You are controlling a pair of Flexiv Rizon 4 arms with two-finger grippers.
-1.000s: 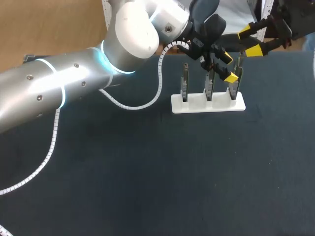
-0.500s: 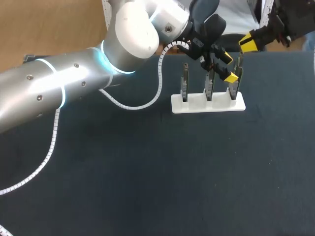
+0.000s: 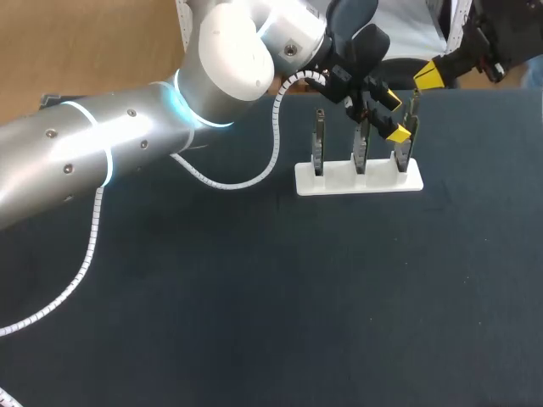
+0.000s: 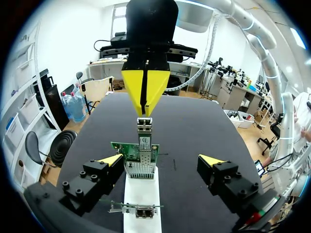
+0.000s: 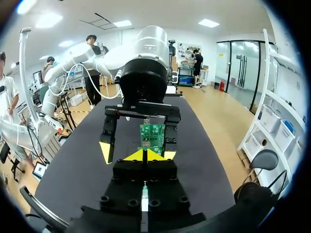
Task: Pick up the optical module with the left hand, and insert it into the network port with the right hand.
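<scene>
Standing upright in a white, blocky slotted holder (image 3: 358,181) at about one o'clock on the dark, matte table (image 3: 254,297) are three thin boards in a row. In the left wrist view the nearest full one is a flat green circuit board (image 4: 133,151) carrying a ribbed, silvery metal network port (image 4: 141,170). The optical module (image 4: 144,138), a slim rectangular metal stick with a pale label, rises from the port's top, its lower end at or in the opening; how deep it sits cannot be told. The right gripper (image 4: 144,112) comes down from twelve o'clock above it. Its wedge-shaped yellow fingers are clenched to a fine point, with only a hairline between them, and they are just above the module's upper end. The left gripper (image 4: 161,161) is released and spread wide. Its black, bolted fingers with small yellow tips flank the board on both sides, well apart from it and touching nothing. In the head view the smooth silver left arm (image 3: 127,144), ringed with a glowing blue band and trailed by a white coiled cable (image 3: 271,161), reaches in from nine o'clock to the holder. The right arm enters at the one o'clock corner.
</scene>
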